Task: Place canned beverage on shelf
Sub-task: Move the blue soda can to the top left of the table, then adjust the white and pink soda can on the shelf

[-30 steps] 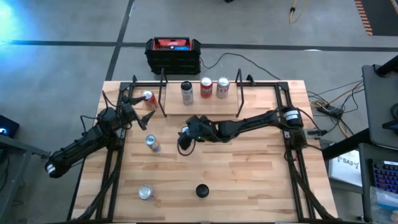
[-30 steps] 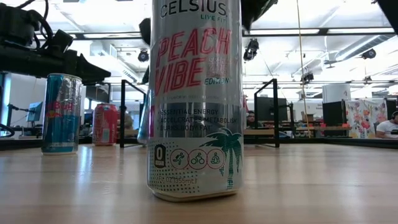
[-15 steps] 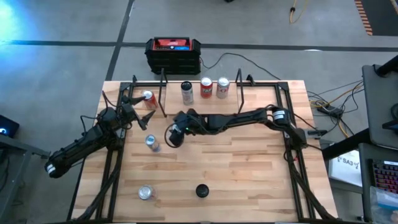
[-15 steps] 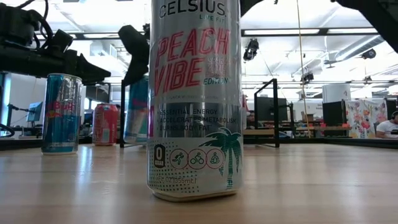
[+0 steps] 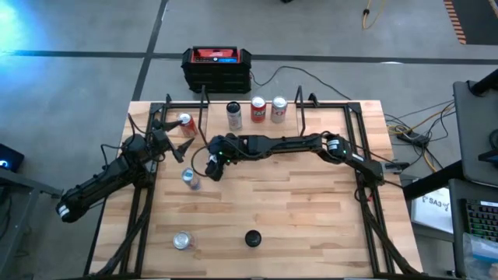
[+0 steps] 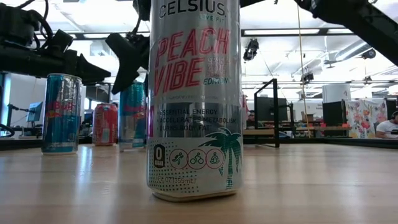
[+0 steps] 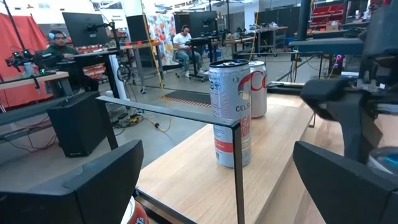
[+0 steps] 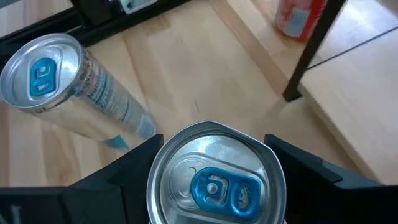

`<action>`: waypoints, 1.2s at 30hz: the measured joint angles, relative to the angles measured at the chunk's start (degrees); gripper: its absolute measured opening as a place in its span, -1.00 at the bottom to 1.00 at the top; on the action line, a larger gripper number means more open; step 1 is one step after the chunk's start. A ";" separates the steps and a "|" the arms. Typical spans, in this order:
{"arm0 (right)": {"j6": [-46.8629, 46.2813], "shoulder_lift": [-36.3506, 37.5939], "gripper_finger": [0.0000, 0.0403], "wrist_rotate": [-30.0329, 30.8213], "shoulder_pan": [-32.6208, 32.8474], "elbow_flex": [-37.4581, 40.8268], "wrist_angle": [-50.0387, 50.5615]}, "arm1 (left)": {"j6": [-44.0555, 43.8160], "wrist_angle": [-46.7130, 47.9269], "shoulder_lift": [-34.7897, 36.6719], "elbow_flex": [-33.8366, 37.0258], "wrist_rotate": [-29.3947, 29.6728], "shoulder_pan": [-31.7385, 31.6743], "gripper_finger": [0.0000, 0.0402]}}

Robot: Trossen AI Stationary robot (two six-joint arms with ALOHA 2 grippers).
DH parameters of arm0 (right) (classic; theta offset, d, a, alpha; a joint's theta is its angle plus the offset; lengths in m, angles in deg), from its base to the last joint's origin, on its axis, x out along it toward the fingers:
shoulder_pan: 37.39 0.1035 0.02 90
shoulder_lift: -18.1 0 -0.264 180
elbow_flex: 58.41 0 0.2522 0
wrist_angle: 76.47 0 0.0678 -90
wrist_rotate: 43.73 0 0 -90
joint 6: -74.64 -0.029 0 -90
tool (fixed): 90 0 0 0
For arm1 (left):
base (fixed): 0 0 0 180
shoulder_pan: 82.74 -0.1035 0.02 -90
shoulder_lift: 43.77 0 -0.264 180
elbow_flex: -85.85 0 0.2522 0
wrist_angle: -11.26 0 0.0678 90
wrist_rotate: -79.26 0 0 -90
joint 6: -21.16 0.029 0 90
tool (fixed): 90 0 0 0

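My right gripper [image 5: 213, 166] reaches across from the table's right and is shut on a blue-and-silver can [image 8: 214, 180], also seen in the low view [image 6: 132, 115]. It stands just in front of the left end of the shelf [image 5: 253, 128], a light-wood plank that bears three upright cans [image 5: 257, 110]. A second blue can [image 5: 189, 179] stands on the table just left of the held one. My left gripper [image 5: 167, 141] waits open at the table's left, level, facing the shelf [image 7: 186, 180]. My right gripper pinches the blue can between its two fingers, one on each side of the can's upper wall [image 8: 154, 186] just below the rim. The fingers [image 8: 124, 177] come slanting down from the table's right. The can stays upright; I cannot tell whether its base clears the table.
A red can [image 5: 185, 123] stands left of the shelf by its black rod upright [image 7: 238, 162]. Near the front edge stand a silver can [image 5: 182, 240] and a dark-topped Celsius can [image 5: 253, 238], the latter filling the low view [image 6: 194, 99]. A black-and-red box [image 5: 217, 66] sits beyond the far edge.
My right gripper has gone toward the table's left and a little toward its far edge, the arm stretching out. The blue can has travelled with it, still upright, and now stands close to the other blue can.
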 joint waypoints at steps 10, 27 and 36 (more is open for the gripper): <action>-0.11 -0.34 0.25 -1.20 -0.44 -0.62 0.00 | 0.00 -0.02 0.00 0.00 0.01 -0.01 0.98; 0.63 -1.07 0.50 -2.20 -0.44 -0.60 -0.51 | 0.00 -0.01 0.00 0.00 0.01 0.01 0.98; -2.90 -0.59 0.96 -0.81 -0.44 -0.58 1.14 | -0.01 -0.01 0.00 0.01 0.01 0.01 0.98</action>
